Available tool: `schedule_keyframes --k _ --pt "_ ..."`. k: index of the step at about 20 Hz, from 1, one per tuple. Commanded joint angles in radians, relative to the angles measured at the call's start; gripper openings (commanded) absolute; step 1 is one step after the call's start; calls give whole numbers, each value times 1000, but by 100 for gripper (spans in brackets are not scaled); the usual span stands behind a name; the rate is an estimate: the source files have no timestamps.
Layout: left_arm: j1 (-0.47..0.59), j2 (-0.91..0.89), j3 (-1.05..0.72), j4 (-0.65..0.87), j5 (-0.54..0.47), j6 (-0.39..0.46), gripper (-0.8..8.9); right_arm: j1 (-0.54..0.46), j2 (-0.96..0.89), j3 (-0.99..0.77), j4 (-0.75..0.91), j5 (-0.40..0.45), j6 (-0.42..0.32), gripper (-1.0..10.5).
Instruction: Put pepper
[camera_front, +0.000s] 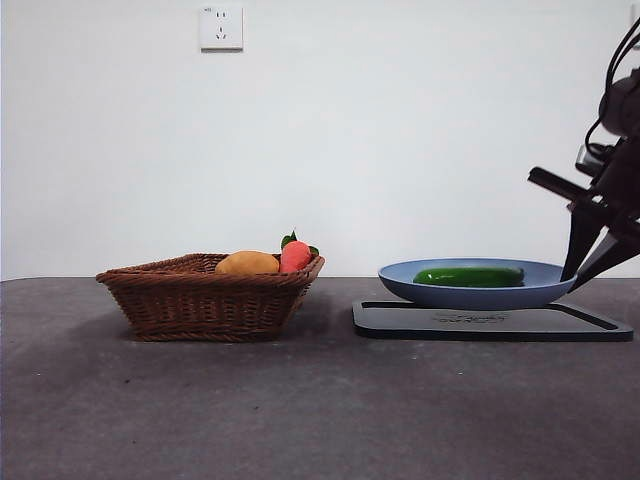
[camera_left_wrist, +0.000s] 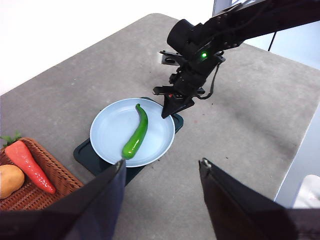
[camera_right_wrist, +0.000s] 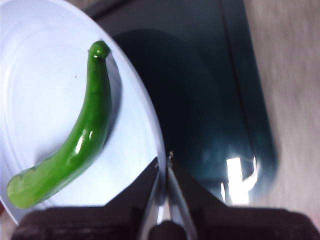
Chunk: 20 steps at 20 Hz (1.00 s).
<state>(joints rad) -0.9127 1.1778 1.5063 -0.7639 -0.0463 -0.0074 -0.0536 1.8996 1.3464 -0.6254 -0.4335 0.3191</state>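
The pepper (camera_front: 468, 276), long, glossy and dark green, lies in the blue plate (camera_front: 400, 285) just above a black tray (camera_front: 480, 322). It also shows in the left wrist view (camera_left_wrist: 136, 134) and in the right wrist view (camera_right_wrist: 75, 140). My right gripper (camera_right_wrist: 164, 157) is shut and holds the plate, its tips at the plate's rim (camera_right_wrist: 150, 125), apart from the pepper. In the front view it (camera_front: 570, 280) comes in from the right edge. My left gripper (camera_left_wrist: 162, 162) is open and empty, high above the table, looking down on the plate (camera_left_wrist: 107, 130) and the right gripper (camera_left_wrist: 165, 114).
A wicker basket (camera_front: 200, 300) stands left of the tray, holding a yellow-orange fruit (camera_front: 247, 263) and a red carrot with green leaves (camera_front: 295, 256). In the left wrist view the basket (camera_left_wrist: 30, 192) sits close to the tray (camera_left_wrist: 82, 152). The table's edge (camera_left_wrist: 295, 145) is near.
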Motion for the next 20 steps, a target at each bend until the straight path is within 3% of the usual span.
schedule_keyframes --k 1,8,13,20 --pt "-8 8 21 6 -5 8 262 -2 53 46 19 -1 6 5" --pt "-8 8 21 6 -5 8 262 -5 99 47 29 21 -6 11" --pt "-8 8 21 7 -5 8 262 -6 92 47 1 20 -8 194" --pt "-8 9 21 6 -5 9 262 -48 -128 47 -134 86 -102 223"
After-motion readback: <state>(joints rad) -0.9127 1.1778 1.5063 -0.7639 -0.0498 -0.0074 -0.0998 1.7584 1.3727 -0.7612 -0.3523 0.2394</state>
